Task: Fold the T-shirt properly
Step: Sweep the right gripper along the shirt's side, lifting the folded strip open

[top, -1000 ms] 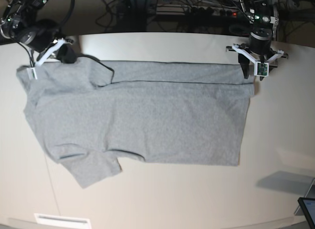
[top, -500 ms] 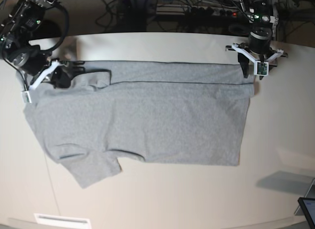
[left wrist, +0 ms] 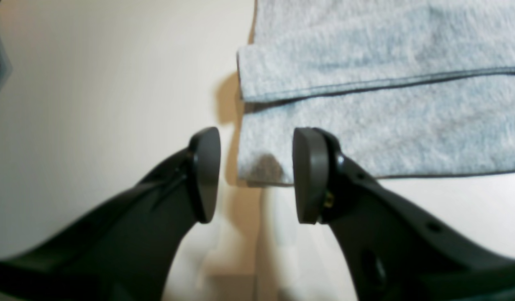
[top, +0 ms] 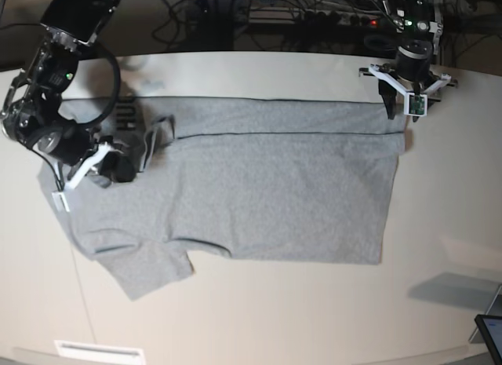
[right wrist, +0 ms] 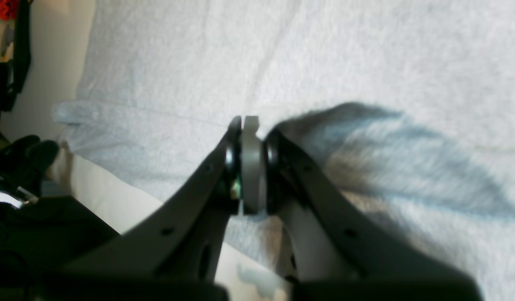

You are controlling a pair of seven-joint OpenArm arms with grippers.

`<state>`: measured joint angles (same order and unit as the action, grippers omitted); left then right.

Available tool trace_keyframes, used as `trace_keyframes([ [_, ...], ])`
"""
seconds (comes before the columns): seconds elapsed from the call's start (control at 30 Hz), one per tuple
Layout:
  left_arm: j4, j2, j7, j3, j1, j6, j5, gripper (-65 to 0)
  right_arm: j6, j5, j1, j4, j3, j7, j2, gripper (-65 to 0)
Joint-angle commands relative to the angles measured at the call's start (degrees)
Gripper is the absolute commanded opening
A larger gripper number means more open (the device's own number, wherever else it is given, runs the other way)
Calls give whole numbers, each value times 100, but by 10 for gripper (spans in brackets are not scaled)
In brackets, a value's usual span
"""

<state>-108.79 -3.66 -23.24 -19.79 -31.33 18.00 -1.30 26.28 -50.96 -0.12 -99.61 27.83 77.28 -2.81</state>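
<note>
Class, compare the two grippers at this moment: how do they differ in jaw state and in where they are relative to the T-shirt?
The left gripper is open, its jaws apart; the right gripper is shut, pads pressed together. The left gripper hangs by the T-shirt's hem corner, empty; the right gripper is over the sleeve end, where a fold is turned up. Both have dark fingers.

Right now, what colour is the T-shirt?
Heather grey; the T-shirt shows best in the base view.

T-shirt (top: 267,192) — soft, fuzzy heather-grey cloth, table (top: 439,224) — smooth, matt beige
</note>
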Motion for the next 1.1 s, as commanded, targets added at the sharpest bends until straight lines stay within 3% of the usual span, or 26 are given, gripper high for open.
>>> trace_keyframes([
  [0.0,-97,-43,122,-21,-18,-37,-24,-378,5,-157,183,-12,-1,-119,-49,-650],
  [0.57,-97,-34,122,-30,-238,-46,3,-378,5,-130,1212,1104,-19,-259,-58,-650],
  [0.9,-97,107,122,-425,-238,-37,11,-378,13,-130,1405,1825,-19,-418,-58,-641],
  [1.07,-97,107,122,-408,-238,-37,-6,-378,66,-148,1397,1807,-19,-769,-58,-492],
])
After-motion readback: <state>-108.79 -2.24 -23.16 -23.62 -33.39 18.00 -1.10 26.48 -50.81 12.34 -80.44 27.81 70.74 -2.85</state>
